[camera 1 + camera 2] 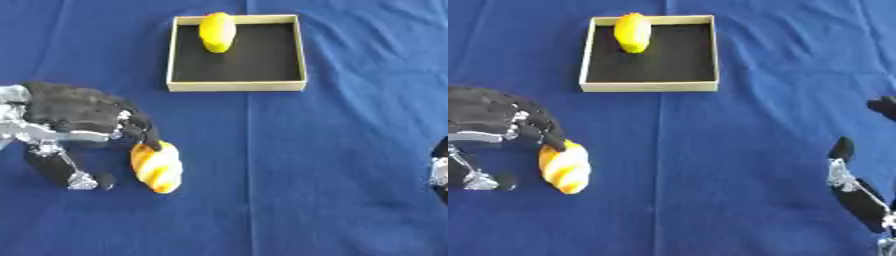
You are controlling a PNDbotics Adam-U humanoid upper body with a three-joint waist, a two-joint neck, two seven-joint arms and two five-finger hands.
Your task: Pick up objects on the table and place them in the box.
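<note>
An orange, ridged bread-like piece (157,167) lies on the blue cloth at the left. My left hand (74,117) hovers over its upper left; the bent fingers (150,136) touch its top end, while the thumb (80,179) stands apart to its left, not closed round it. A shallow tan box (301,55) with a black floor sits at the top centre. In its far left corner lies a yellow lemon-like object (217,32). At the lower right edge my right hand (857,196) hangs open above the cloth, fingers up, holding nothing.
A blue cloth (332,165) with faint creases covers the whole table. Bare cloth stretches between the box and both hands. Most of the box's black floor (258,57) is uncovered.
</note>
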